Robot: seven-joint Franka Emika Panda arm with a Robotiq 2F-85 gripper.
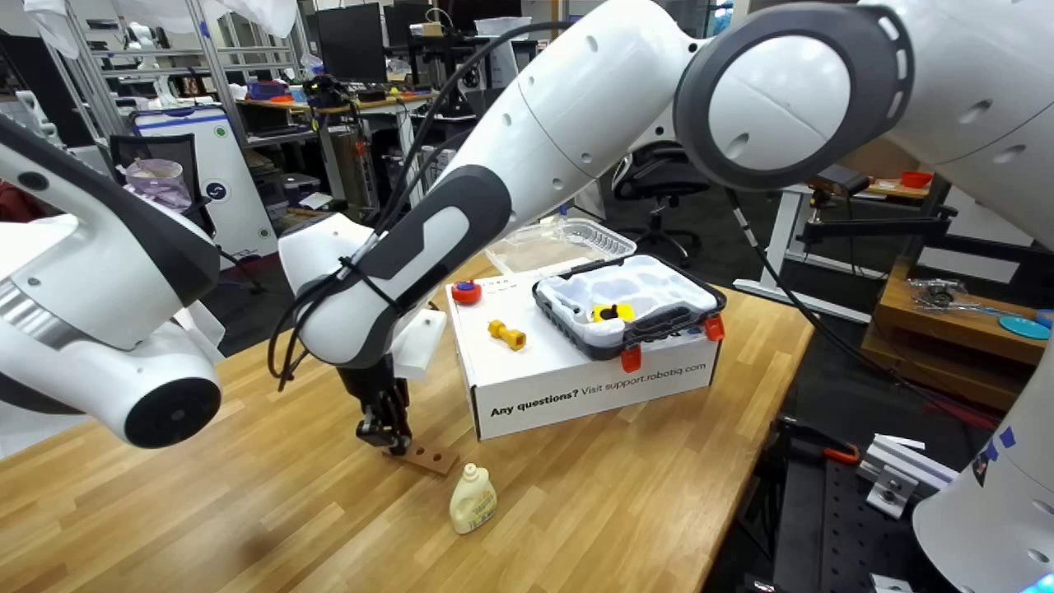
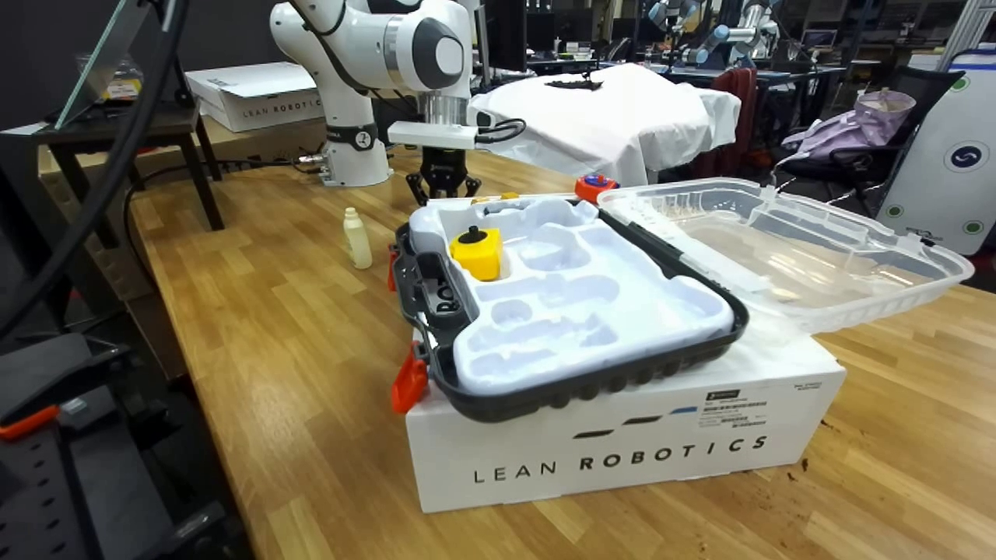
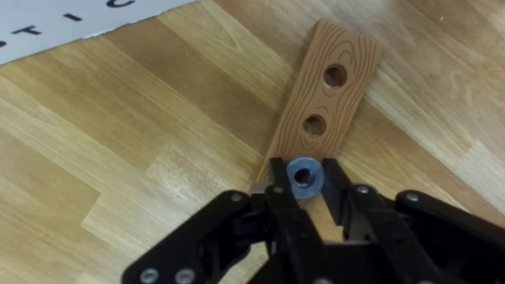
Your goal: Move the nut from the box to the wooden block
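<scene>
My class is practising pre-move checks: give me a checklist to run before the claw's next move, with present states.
1. Nut held in the claw: ok.
2. Nut over the wooden block: ok, in the wrist view.
3. Holes in view: ok, two look empty.
4. Nut lined up with a hole: cannot tell, claw and nut hide the block beneath.
5. Claw clear of the box: ok, a gap shows.
6. Bottle clear of the claw: ok, stands apart.

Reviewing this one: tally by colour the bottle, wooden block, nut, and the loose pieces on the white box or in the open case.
Yellow: 2 (bolt-shaped piece, black-topped piece)
Red: 1 (round piece)
Cream: 1 (bottle)
Brown: 1 (wooden block)
Blue-grey: 1 (nut, between the fingers)
Total: 6
</scene>
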